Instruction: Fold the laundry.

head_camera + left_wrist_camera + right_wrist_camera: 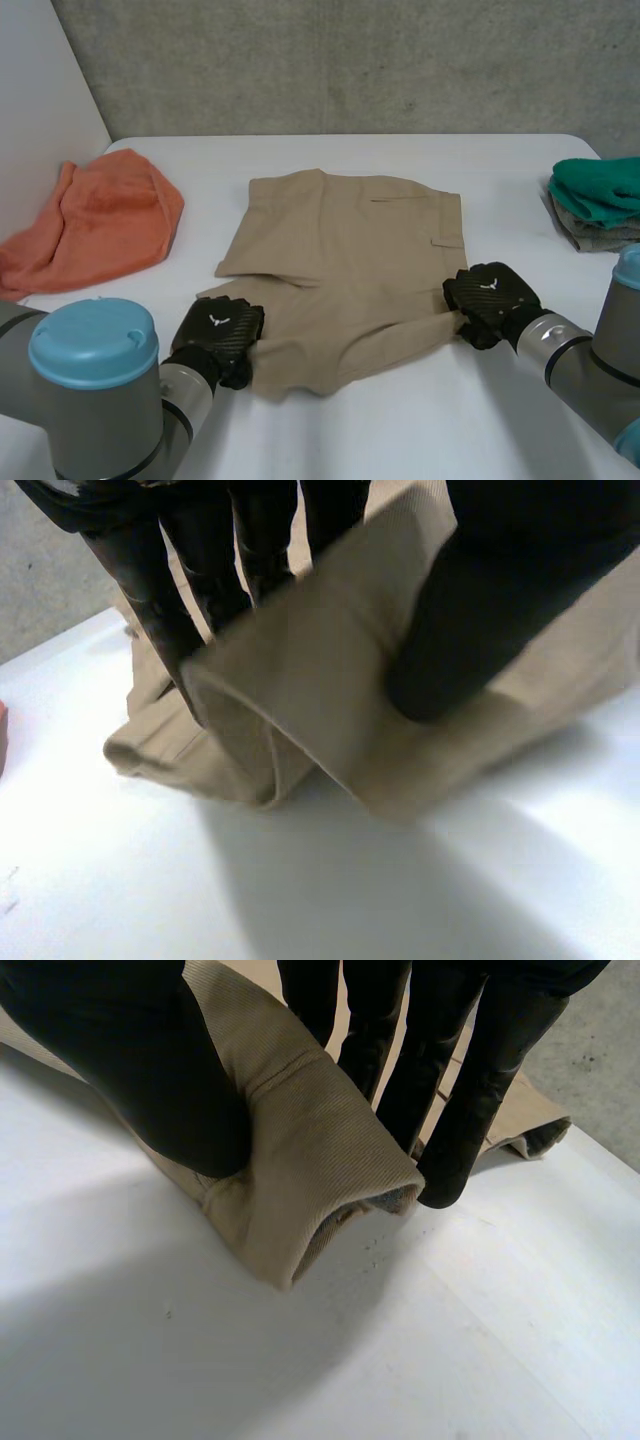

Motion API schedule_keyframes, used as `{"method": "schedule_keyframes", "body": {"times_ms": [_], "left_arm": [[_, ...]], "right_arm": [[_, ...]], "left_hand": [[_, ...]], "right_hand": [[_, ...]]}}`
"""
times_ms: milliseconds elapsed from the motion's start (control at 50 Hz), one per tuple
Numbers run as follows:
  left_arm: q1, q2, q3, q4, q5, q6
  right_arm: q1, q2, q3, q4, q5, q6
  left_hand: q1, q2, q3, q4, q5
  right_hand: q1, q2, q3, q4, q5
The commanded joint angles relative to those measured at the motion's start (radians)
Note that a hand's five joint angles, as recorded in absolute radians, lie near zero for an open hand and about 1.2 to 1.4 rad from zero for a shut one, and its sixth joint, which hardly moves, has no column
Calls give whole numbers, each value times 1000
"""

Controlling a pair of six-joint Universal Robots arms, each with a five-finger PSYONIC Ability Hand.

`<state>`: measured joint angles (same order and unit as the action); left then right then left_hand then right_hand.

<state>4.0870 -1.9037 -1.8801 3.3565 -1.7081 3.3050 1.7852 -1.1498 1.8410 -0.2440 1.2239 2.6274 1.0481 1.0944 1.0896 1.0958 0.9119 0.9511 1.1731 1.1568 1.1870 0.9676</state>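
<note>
At the middle of the white table [400,430] lie the tan shorts [345,250], spread out and partly folded over on themselves along the near side. We hold them at both near ends. Our left hand [215,335] sits at the near left corner; in its wrist view the cloth is rolled up between the straight fingers [165,600] behind it and the thumb [480,630] pressed on its front, so the hand pinches the shorts. Our right hand [492,295] is at the near right edge, and there too we see a thick fold of cloth clamped between thumb [140,1070] and fingers [470,1100], whose tips reach down close to the table. Well apart, at the left edge of the table, lies a crumpled orange towel [100,225]. At the far right a green cloth [600,185] is stacked on a grey cloth [600,235]. Behind the table stands a grey wall [350,60]
</note>
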Motion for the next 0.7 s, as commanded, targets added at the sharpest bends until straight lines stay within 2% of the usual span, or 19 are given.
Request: {"method": "schedule_keyframes", "body": {"times_ms": [20,160,280,320,360,420,500,540,640,700], "left_arm": [[-7,20,-27,-5,2,2],[-14,109,-47,-64,2,65],[-23,236,-80,-288,5,263],[-34,258,-91,-350,8,294],[-63,276,-96,-425,15,317],[-94,276,-80,-465,13,317],[-99,253,-16,-418,12,318],[-97,197,47,-352,10,323],[-59,43,208,-198,1,327],[-16,-72,326,-125,-5,326]], "right_arm": [[-4,-80,9,100,8,-38],[-6,-146,0,256,20,-87],[-7,-264,6,507,45,-239],[-12,-315,14,630,57,-332],[-29,-337,18,696,69,-380],[-73,-357,15,773,77,-461],[-81,-340,-28,704,75,-443],[-75,-315,-51,649,83,-408],[-43,-129,-191,504,109,-281],[-23,-62,-267,477,137,-256]], "left_hand": [[348,302,307,300,310],[348,302,307,300,310],[348,302,307,300,310],[348,302,307,300,310],[348,302,307,300,310],[348,302,307,300,310],[348,302,307,300,310],[348,302,307,300,310],[348,302,307,300,310],[348,302,307,300,310]], "right_hand": [[445,223,239,209,254],[445,223,239,209,254],[445,223,239,209,254],[445,223,239,209,254],[445,223,239,209,254],[445,223,239,209,254],[445,223,239,209,254],[445,223,239,209,254],[445,223,239,209,254],[445,223,239,209,254]]}}
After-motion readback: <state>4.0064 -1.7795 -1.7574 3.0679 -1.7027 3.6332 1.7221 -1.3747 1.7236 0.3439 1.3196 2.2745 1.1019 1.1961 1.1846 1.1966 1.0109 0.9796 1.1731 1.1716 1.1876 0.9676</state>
